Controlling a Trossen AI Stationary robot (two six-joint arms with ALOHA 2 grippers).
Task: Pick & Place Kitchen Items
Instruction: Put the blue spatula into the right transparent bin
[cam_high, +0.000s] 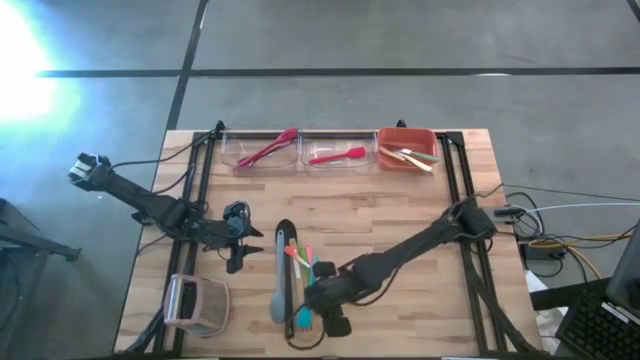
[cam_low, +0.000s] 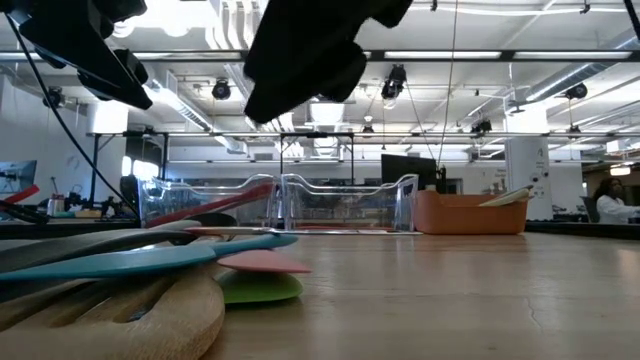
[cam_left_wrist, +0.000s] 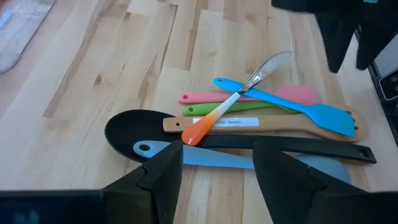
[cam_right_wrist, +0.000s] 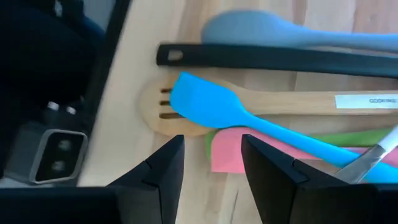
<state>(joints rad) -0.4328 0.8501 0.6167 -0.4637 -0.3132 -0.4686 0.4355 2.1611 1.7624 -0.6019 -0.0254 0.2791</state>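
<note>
Selection step: the right gripper (cam_high: 322, 298), jaws parted and empty, hovers over the utensil pile (cam_high: 290, 275) at the table's six o'clock edge, and must next descend onto one handle; the left gripper (cam_high: 238, 240) waits open at nine o'clock of the pile.

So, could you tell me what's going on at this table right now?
Two robot arms are sorting kitchen utensils into bins. The right gripper hovers open and empty over the pile near the table's front: a blue spatula, wooden slotted spoon, black spoon and others. The left gripper waits open beside that pile. Two clear bins at the back hold red utensils, and an orange bin holds a few more.
</note>
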